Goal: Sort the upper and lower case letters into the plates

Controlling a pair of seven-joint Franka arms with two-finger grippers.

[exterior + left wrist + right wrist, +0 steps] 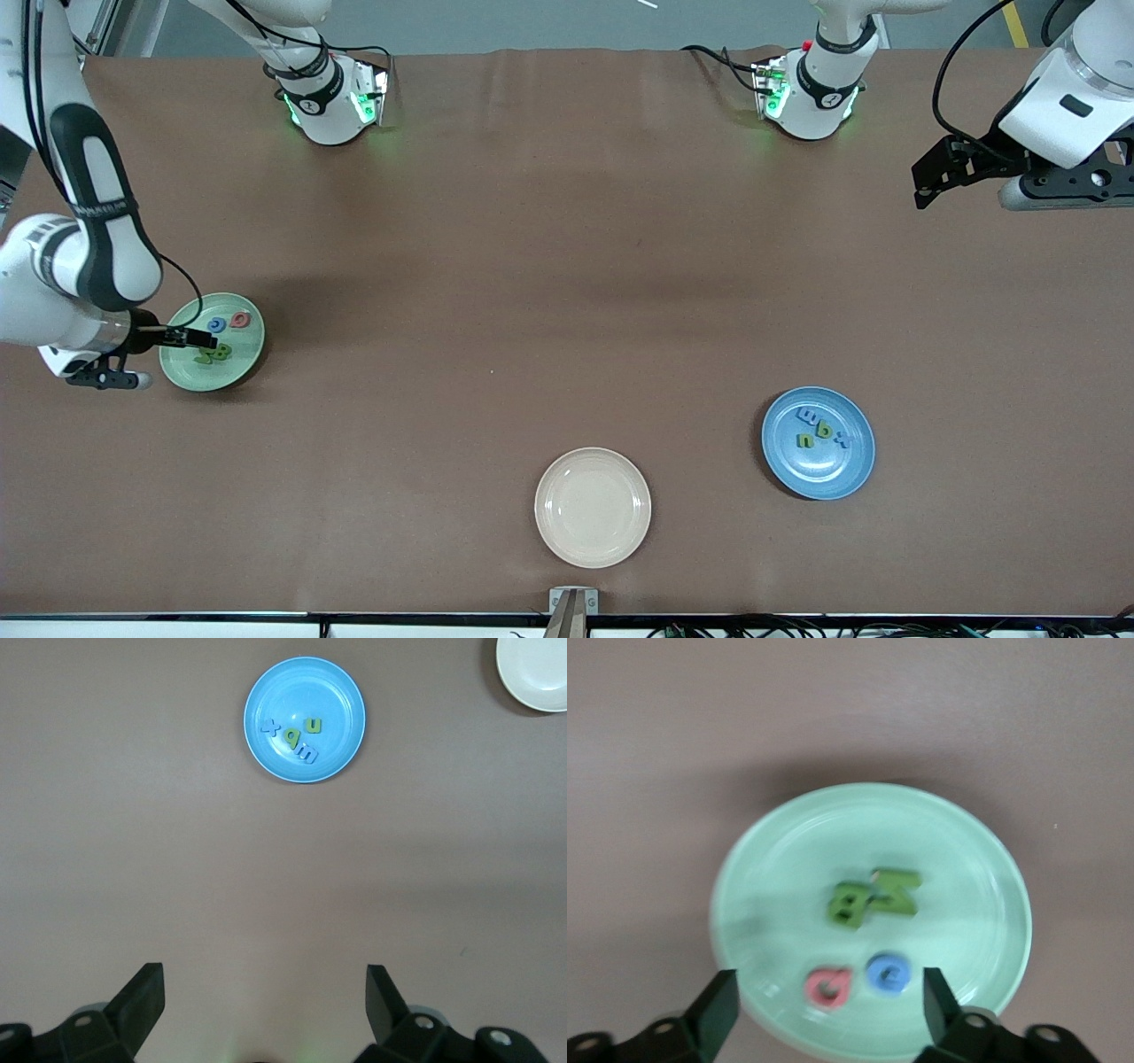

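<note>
A pale mint green plate (182, 368) lies toward the right arm's end of the table. It holds a blue letter (217, 325), a pink-red letter (240, 320) and two green letters (213, 354) lying together. My right gripper (205, 338) hangs open just over this plate, its fingers (719, 1005) apart with nothing between them. Under the gap lie the pink-red letter (828, 986) and the blue letter (887, 974). A blue plate (819, 474) holds several green and blue letters (822, 430). My left gripper (926, 186) waits open (264, 973) in the air, over bare table at the left arm's end.
A cream-beige plate (593, 540) with nothing in it lies near the table's front edge, nearer the front camera than the blue plate (337, 691). Both robot bases (332, 97) stand along the table's back edge. Brown tabletop spreads between the plates.
</note>
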